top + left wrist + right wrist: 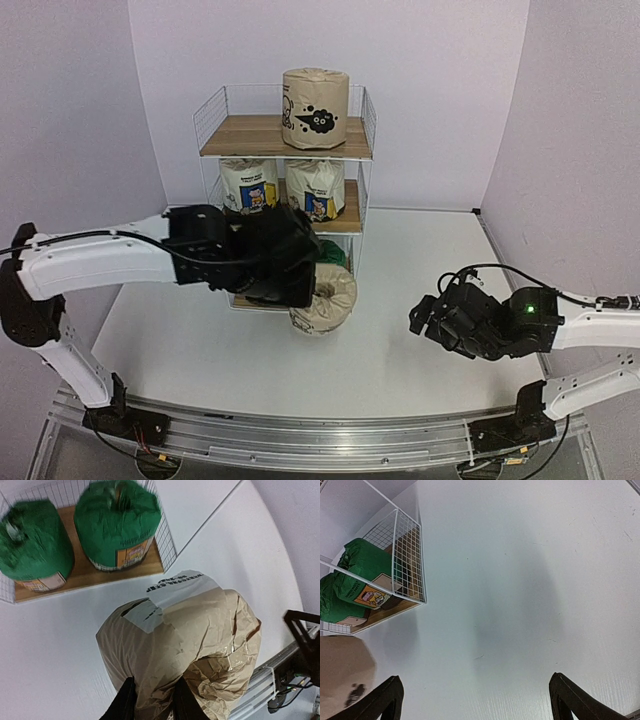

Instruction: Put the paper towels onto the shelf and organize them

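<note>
The shelf [265, 137] stands at the back of the table. Its top board carries one tan paper towel roll [315, 107], and the middle tier holds two white rolls [249, 185] [316, 188]. On the bottom board [95, 573] sit two green rolls [32, 540] [117, 522]. A second tan roll [200, 645] [328, 298] hangs above the table just in front of the shelf. My left gripper [154, 701] is shut on a fold of this roll's wrapper. My right gripper [477, 695] [425, 318] is open over bare table at the right, holding nothing.
White table [400, 260] with walls close behind and on both sides. A metal rail [300, 440] runs along the near edge. The shelf's wire corner [407, 555], a green roll [357, 577] and the tan roll [342, 667] lie left of my right gripper.
</note>
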{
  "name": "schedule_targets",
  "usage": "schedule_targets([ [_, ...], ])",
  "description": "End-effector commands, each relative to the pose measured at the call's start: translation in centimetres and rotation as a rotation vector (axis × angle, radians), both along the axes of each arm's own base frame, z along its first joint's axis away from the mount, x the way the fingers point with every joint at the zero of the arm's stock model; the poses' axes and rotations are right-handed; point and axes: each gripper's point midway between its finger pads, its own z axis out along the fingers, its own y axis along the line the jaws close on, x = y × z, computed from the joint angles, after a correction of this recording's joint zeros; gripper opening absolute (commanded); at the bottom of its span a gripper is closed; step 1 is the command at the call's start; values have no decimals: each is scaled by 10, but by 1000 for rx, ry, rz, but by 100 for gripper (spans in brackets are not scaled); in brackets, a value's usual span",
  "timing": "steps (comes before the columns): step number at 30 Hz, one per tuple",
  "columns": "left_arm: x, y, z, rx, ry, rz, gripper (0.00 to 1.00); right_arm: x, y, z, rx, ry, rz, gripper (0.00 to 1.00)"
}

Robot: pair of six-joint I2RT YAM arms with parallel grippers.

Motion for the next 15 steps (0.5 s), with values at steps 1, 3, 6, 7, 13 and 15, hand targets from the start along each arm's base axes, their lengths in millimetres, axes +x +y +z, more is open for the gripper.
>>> schedule_targets([
  [1,3,35,116,-120,-223,-83,0,10,1,13,-80,-58,26,98],
  [3,2,48,146,-151,-266,-74,0,11,3,14,-90,-61,28,98],
  [6,5,74,184,-165,-323,-13,0,14,3,13,-99,-65,13,98],
  [7,7,82,193,-162,-338,8,0,15,4,13,-101,-67,8,98],
  [13,9,108,231,-152,-391,62,0,24,18,18,-171,-83,40,98],
  [15,11,117,240,-158,-408,92,0,25,22,15,-187,-76,45,98],
])
